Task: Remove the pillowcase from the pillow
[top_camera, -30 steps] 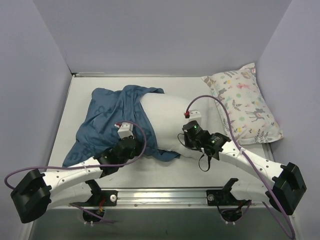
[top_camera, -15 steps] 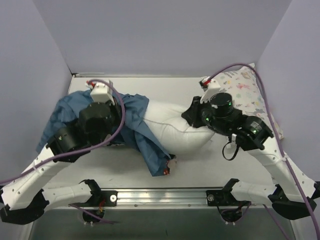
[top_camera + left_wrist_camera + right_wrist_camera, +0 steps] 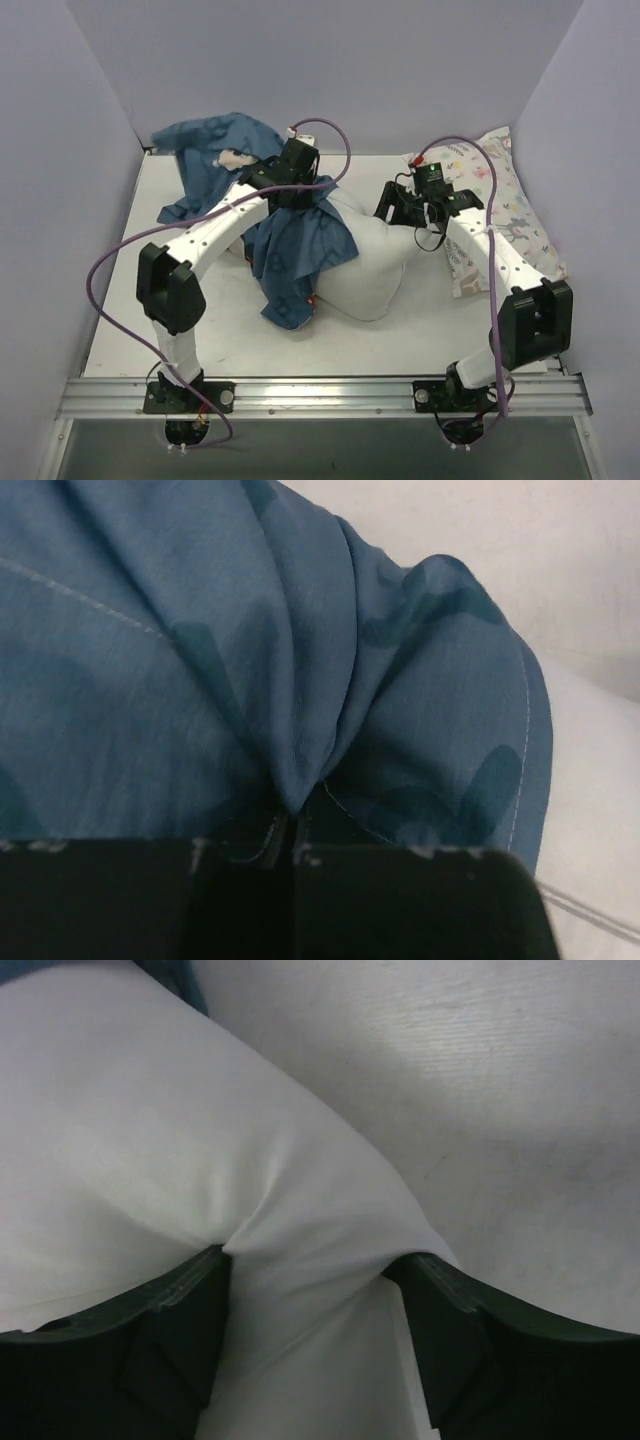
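The dark teal pillowcase (image 3: 300,245) hangs in a long bunch from the back left corner down over the left end of the plain white pillow (image 3: 375,270). My left gripper (image 3: 300,188) reaches far back over it. In the left wrist view the left gripper (image 3: 290,825) is shut on a gathered fold of the pillowcase (image 3: 200,660). My right gripper (image 3: 396,205) is at the pillow's far right end. In the right wrist view the right gripper (image 3: 315,1270) has its jaws wide apart, and a puckered corner of the pillow (image 3: 150,1140) lies between them.
A smaller pillow with a deer-and-leaf print (image 3: 500,200) leans against the right wall, just behind my right arm. Walls close in the white table (image 3: 180,310) on the left, back and right. Bare table surface (image 3: 480,1090) lies beyond the pillow corner.
My left arm swung from the near left to the back, dragging the pillowcase further off the pillow. My right gripper moved back with the pillow's end, then spread its jaws.
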Controlling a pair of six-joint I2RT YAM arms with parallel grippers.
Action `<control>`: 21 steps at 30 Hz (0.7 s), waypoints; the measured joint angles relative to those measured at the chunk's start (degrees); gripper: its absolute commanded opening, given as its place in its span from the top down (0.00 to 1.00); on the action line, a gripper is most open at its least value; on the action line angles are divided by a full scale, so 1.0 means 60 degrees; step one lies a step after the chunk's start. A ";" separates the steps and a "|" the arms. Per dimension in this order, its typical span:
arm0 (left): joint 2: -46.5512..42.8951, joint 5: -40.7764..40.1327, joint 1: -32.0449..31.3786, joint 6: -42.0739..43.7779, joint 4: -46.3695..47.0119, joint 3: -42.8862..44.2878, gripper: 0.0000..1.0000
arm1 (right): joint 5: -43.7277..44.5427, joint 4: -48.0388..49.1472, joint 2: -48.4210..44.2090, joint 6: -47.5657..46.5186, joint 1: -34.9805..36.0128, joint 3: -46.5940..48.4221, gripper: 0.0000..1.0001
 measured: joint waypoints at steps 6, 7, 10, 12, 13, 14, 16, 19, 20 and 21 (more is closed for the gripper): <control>0.0637 0.0535 0.0251 -0.0364 0.1348 -0.0004 1.00 | 0.1271 -0.0109 -0.0091 -0.0051 -0.0164 0.1035 0.05; 0.0678 0.0616 0.0299 -0.0448 0.1373 0.0106 1.00 | 0.1534 -0.0120 -0.0226 -0.0051 -0.0164 0.1253 0.02; 0.0973 0.0878 0.0393 -0.0667 0.1410 0.0412 1.00 | 0.2320 -0.0127 -0.0776 -0.0047 -0.0208 0.1723 0.00; 0.1304 0.1009 0.0448 -0.0823 0.1566 0.0601 1.00 | 0.2630 -0.0135 -0.1242 -0.0047 -0.0226 0.1887 0.00; 0.1453 0.1045 0.0466 -0.0903 0.1672 0.0648 1.00 | 0.2681 -0.0131 -0.1526 -0.0044 -0.0233 0.1927 0.00; 0.1592 0.1071 0.0477 -0.0984 0.1774 0.0699 1.00 | 0.2688 -0.0142 -0.1756 -0.0040 -0.0222 0.1927 0.00; 0.1792 0.1129 0.0506 -0.1086 0.2011 0.0736 1.00 | 0.2765 -0.0051 -0.2251 -0.0040 -0.0091 0.1668 0.00; 0.1949 0.1184 0.0546 -0.1235 0.2284 0.0736 1.00 | 0.3005 -0.0007 -0.3107 -0.0007 0.0823 0.0634 0.00; 0.1978 0.1217 0.0561 -0.1264 0.2357 0.0736 1.00 | 0.3104 0.0175 -0.3413 0.0022 0.1308 0.0084 0.00; 0.2000 0.1239 0.0572 -0.1286 0.2393 0.0736 1.00 | 0.3195 0.0222 -0.3690 0.0069 0.1767 -0.0452 0.00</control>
